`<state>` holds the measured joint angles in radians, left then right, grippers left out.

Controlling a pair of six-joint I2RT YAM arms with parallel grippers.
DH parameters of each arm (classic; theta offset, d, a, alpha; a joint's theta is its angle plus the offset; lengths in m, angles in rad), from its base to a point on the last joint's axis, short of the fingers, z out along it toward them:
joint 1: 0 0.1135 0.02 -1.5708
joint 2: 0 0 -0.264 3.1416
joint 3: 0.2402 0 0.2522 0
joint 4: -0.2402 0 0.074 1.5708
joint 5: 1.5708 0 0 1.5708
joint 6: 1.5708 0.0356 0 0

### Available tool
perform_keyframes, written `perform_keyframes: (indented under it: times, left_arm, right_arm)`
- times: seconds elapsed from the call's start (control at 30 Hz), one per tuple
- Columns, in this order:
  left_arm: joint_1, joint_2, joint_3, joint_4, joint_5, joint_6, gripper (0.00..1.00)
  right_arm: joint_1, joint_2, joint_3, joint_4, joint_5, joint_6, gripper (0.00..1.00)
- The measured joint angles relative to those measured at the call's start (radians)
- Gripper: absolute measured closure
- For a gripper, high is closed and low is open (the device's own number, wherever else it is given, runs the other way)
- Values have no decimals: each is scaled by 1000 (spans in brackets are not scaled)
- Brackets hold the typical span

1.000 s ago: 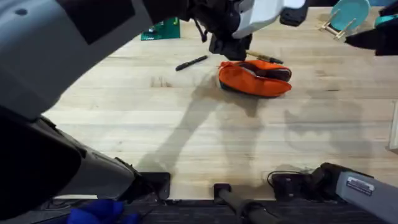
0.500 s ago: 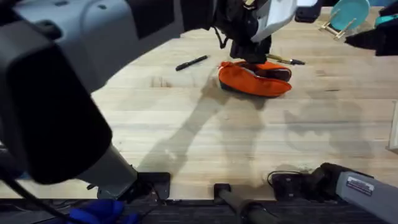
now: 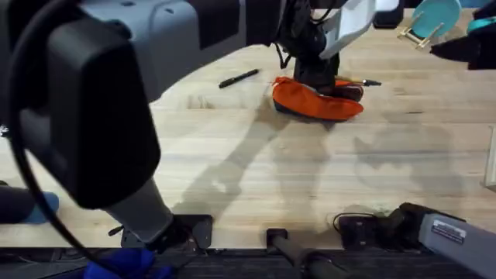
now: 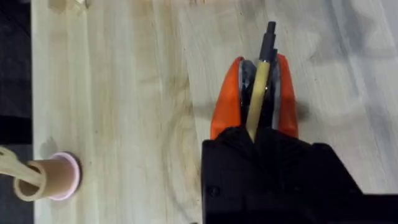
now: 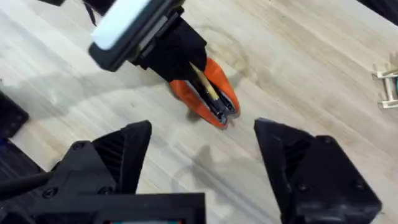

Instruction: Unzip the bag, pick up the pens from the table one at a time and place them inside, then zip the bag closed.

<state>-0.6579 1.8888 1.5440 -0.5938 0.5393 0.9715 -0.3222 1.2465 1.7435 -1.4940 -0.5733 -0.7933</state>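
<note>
The orange bag (image 3: 314, 101) lies open on the table (image 3: 232, 155), its dark lining showing. My left gripper (image 3: 318, 74) hovers right over it, shut on the yellow pen (image 4: 258, 93). The pen lies along the bag's opening (image 4: 249, 74) with its dark tip (image 4: 269, 37) past the far end. A black pen (image 3: 239, 77) rests on the wood to the bag's left. My right gripper (image 5: 205, 155) is open and holds nothing, some way from the bag (image 5: 211, 93).
A teal plate in a wooden rack (image 3: 432, 17) stands at the back right. A green item (image 3: 201, 36) lies at the back left. A small tan cup with a pink rim (image 4: 53, 180) sits apart from the bag.
The left gripper has carried the yellow pen rightward and lower, from behind the bag's left end to over its opening. Bag and black pen have not moved.
</note>
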Motion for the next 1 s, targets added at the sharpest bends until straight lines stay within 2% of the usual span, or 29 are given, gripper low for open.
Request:
perform_keyframes:
  times: [0.27, 0.7, 1.0]
  left_arm:
    - [0, 55, 0, 0, -9, -7, 960]
    - [-1, 92, 3, -58, -64, -11, 960]
    - [-2, 100, 3, -61, -74, -11, 960]
  right_arm:
    - [0, 0, 0, 1, 0, 0, 4]
    - [0, 0, 0, 2, 0, 0, 4]
    - [11, 0, 0, 2, 0, 0, 5]
